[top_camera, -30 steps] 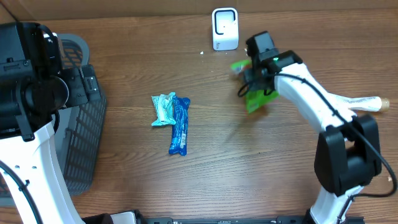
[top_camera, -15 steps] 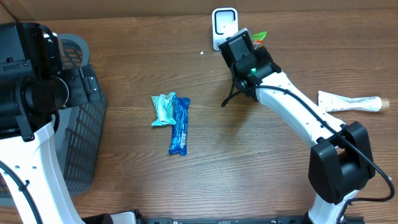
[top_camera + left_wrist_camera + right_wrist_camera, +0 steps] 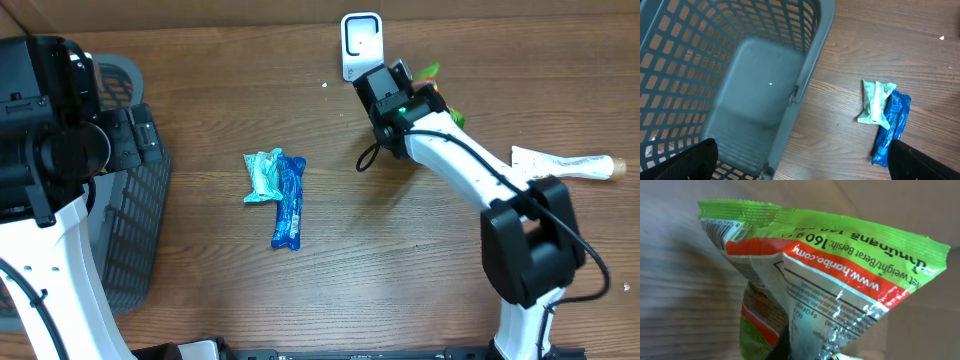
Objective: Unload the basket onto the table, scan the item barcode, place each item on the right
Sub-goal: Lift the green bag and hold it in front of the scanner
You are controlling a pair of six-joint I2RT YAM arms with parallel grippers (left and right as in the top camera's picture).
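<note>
The item is a green and red candy bag (image 3: pixel 830 270), crumpled, with its printed back side filling the right wrist view. My right gripper (image 3: pixel 805 352) is shut on its lower part, the fingertips hidden behind the foil. From overhead only green corners of the bag (image 3: pixel 431 71) show past the right wrist, just right of the white scanner (image 3: pixel 361 45) at the table's far edge. A barcode patch shows at the bag's top left corner (image 3: pixel 732 232). My left gripper (image 3: pixel 802 165) hangs open over the basket's rim, holding nothing.
A grey mesh basket (image 3: pixel 135 210) stands at the left, its wall (image 3: pixel 810 75) below the left wrist. A blue packet (image 3: pixel 289 200) and a pale green packet (image 3: pixel 263 175) lie mid-table. A white tube (image 3: pixel 560 165) lies at the right.
The right arm carried the bag left and up, from right of the scanner to close beside it, then turned the wrist a good way. The left arm has not moved.
</note>
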